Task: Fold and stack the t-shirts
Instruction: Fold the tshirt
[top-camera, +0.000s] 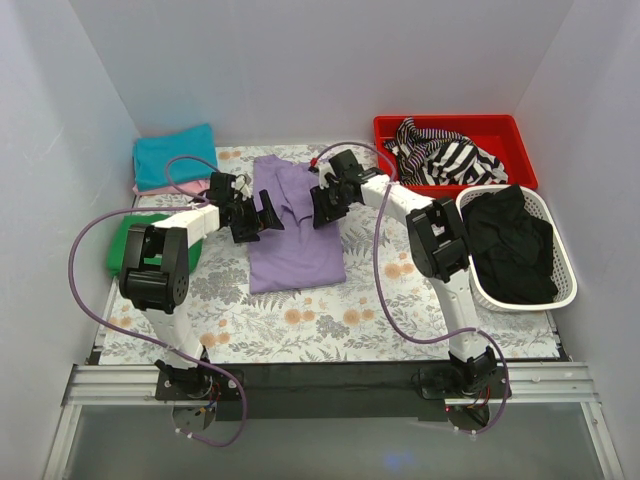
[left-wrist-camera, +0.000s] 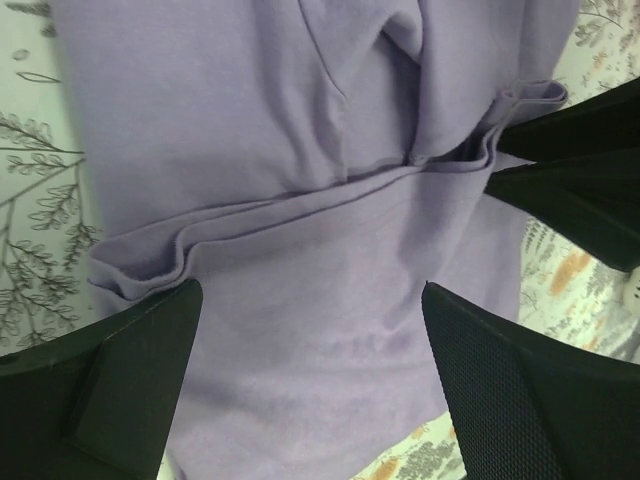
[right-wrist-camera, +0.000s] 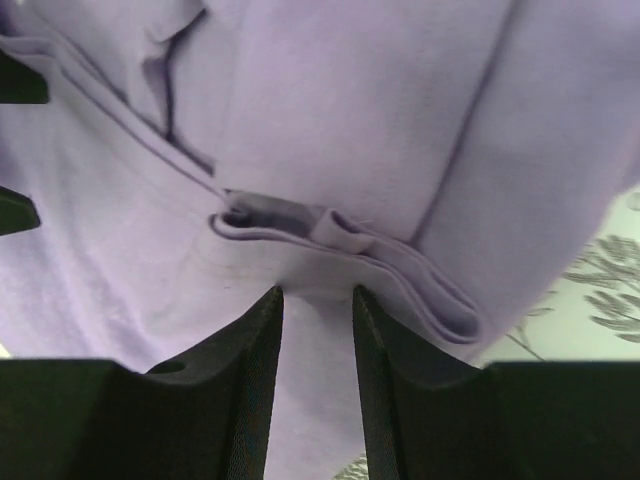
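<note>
The lavender t-shirt (top-camera: 297, 235) lies partly folded lengthwise on the flowered table cover, and it fills both wrist views (left-wrist-camera: 300, 200) (right-wrist-camera: 380, 120). My left gripper (top-camera: 255, 222) hovers at its left edge with the jaws wide open over the cloth (left-wrist-camera: 310, 335) and holds nothing. My right gripper (top-camera: 325, 207) is at the shirt's right edge. Its jaws are part open over a layered fold of the lavender cloth and hold nothing. Folded teal (top-camera: 175, 155), pink (top-camera: 148, 188) and green (top-camera: 122, 245) t-shirts lie at the far left.
A red bin (top-camera: 500, 130) with a striped garment (top-camera: 445, 155) stands at the back right. A white basket (top-camera: 560, 285) of black clothes stands in front of it. White walls enclose the table on three sides.
</note>
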